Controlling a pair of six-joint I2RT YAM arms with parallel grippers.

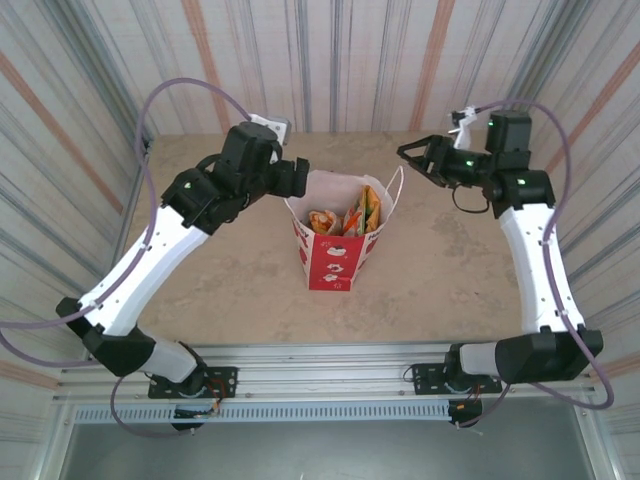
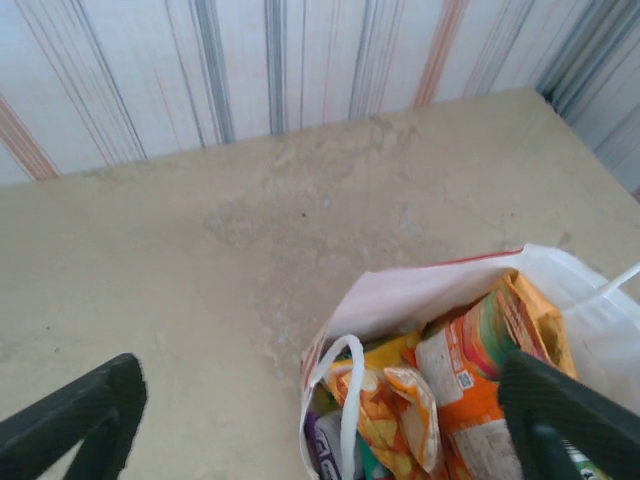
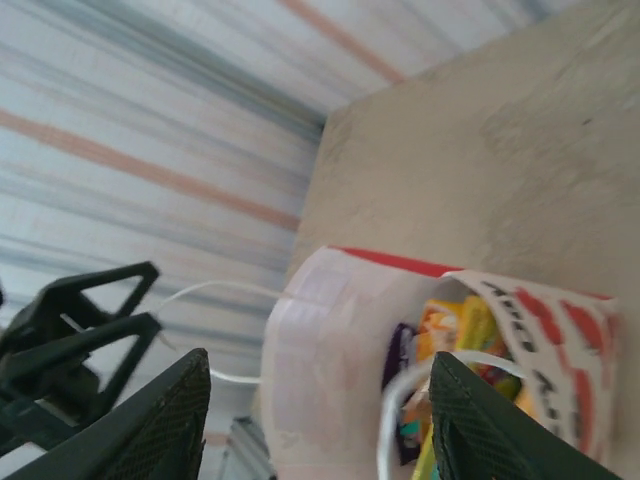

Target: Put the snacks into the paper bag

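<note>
The paper bag (image 1: 333, 250), white above and red below, stands upright mid-table with several snacks (image 1: 346, 218) inside it. My left gripper (image 1: 297, 178) hovers at the bag's left rim, open and holding nothing. My right gripper (image 1: 408, 160) hangs open to the bag's right, apart from it, near a white cord handle (image 1: 400, 185). In the left wrist view only the left gripper's right finger is over the bag (image 2: 440, 290) mouth, above the orange and yellow snacks (image 2: 470, 370). The right gripper (image 3: 320, 425) frames the bag (image 3: 330, 340) wall, with snacks (image 3: 455, 330) showing inside.
Striped walls (image 1: 330, 60) close in the beige table (image 1: 220, 290) on three sides. A metal rail (image 1: 320, 360) with both arm bases runs along the near edge. The left gripper's fingers (image 3: 75, 325) show beyond the bag in the right wrist view.
</note>
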